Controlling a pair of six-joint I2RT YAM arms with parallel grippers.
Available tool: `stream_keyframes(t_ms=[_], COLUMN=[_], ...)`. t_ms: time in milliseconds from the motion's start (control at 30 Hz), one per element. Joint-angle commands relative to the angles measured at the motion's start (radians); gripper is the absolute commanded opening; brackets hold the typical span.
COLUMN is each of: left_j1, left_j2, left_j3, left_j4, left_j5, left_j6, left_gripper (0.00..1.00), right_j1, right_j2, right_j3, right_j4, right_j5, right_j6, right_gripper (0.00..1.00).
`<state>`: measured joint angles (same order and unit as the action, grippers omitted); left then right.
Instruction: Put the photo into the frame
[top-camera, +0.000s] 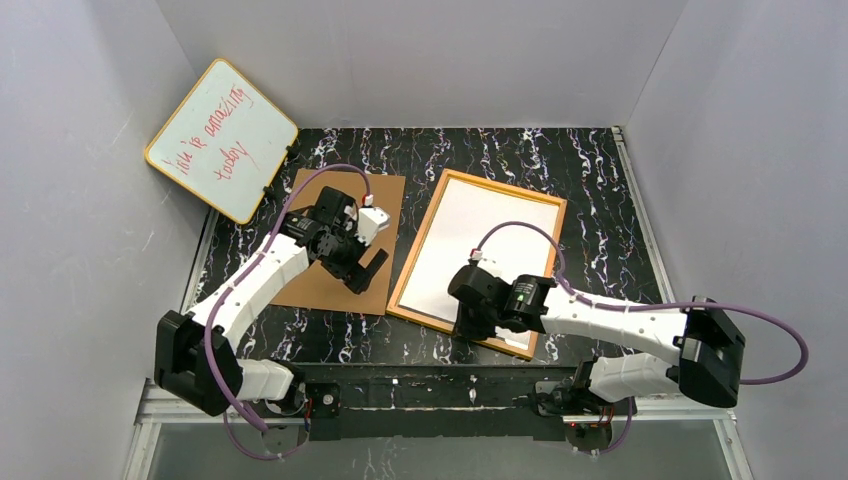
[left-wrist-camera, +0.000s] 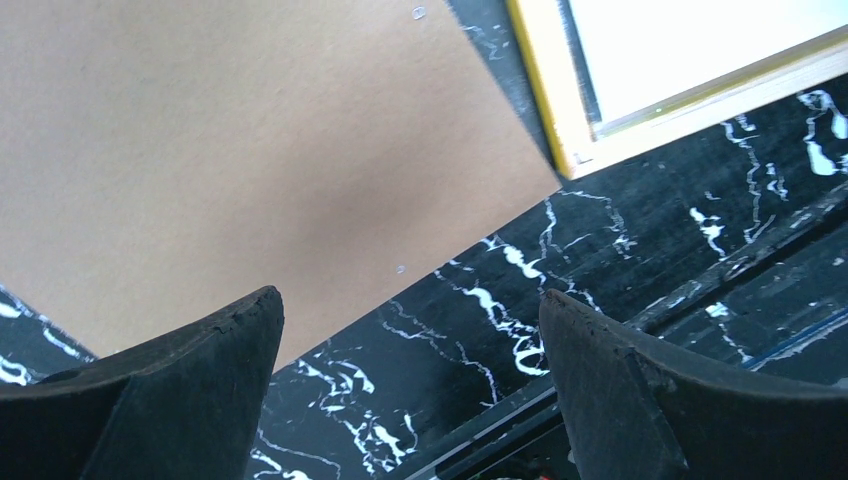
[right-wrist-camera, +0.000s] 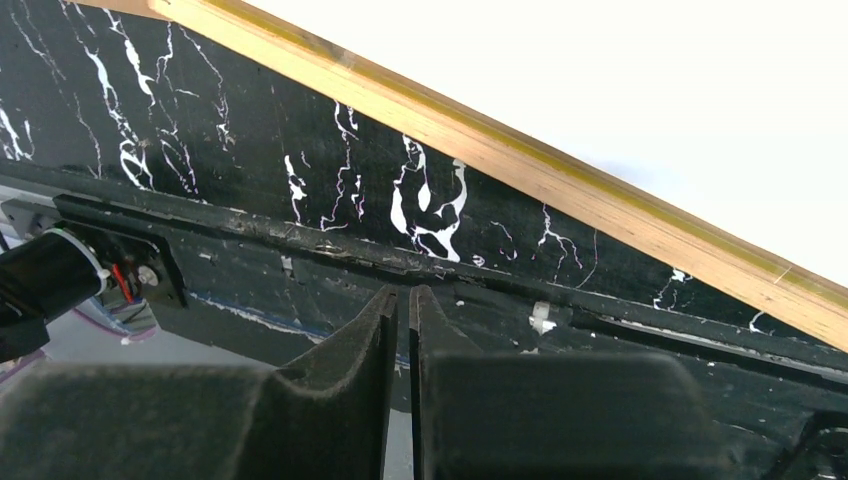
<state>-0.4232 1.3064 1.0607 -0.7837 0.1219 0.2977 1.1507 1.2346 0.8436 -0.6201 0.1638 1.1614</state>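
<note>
The frame lies flat at the table's middle with its orange-brown rim up. A plain white sheet fills its opening, and it looks like the photo's white back; no printed side shows. My left gripper is open and empty above the near right corner of the brown backing board. In the left wrist view my gripper hangs over bare table beside the board and the frame's yellow corner. My right gripper is shut and empty at the frame's near edge, its tips short of the table's front rail.
A yellow-rimmed whiteboard with red handwriting leans on the left wall at the back. Grey walls close the table on three sides. A black metal rail runs along the near edge by the arm bases.
</note>
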Motion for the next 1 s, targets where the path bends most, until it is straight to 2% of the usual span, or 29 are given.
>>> stream_keyframes(t_ms=[0,367,433,467,500,533,600,700,767,867,933,967], left_j1=[-0.031,-0.031,-0.031,-0.03,-0.029,-0.027,-0.025,-0.022,-0.02,-0.015,-0.009,-0.005], left_j2=[0.008,-0.016,-0.027,-0.027,-0.023,-0.018,-0.021,-0.028,-0.023,-0.017,-0.016,-0.016], left_j3=[-0.001,-0.001,0.004,0.007,0.01,0.01,0.003,0.003,0.009,0.013,0.018,0.02], left_j4=[0.013,-0.012,-0.013,-0.018,-0.025,-0.027,-0.015,0.004,0.001,-0.013,-0.028,-0.033], left_j5=[0.039,0.029,0.011,-0.002,-0.013,-0.018,-0.057,-0.126,-0.163,-0.168,-0.146,-0.138], left_j6=[-0.047,-0.058,-0.062,-0.068,-0.072,-0.072,-0.073,-0.069,-0.062,-0.058,-0.06,-0.061], left_gripper=[0.98,0.98,0.98,0.98,0.98,0.98,0.98,0.98,0.98,0.98,0.98,0.98], right_j1=[0.013,0.042,0.052,0.053,0.054,0.055,0.055,0.056,0.056,0.058,0.053,0.049], right_j2=[0.02,0.061,0.073,0.087,0.115,0.152,0.28,0.467,0.523,0.508,0.385,0.302], right_j3=[0.005,0.04,0.078,0.126,0.185,0.253,0.426,0.646,0.724,0.78,0.737,0.648], right_j4=[0.039,0.031,0.01,-0.011,-0.056,-0.114,-0.34,-0.661,-0.749,-0.713,-0.533,-0.39], right_j5=[0.059,0.13,0.168,0.194,0.223,0.256,0.343,0.521,0.591,0.576,0.442,0.344], right_j6=[0.039,0.001,-0.031,-0.06,-0.1,-0.149,-0.227,-0.185,-0.151,-0.173,-0.24,-0.279], right_gripper=[0.17,0.19,0.22,0.29,0.42,0.5,0.64,0.76,0.78,0.77,0.75,0.74])
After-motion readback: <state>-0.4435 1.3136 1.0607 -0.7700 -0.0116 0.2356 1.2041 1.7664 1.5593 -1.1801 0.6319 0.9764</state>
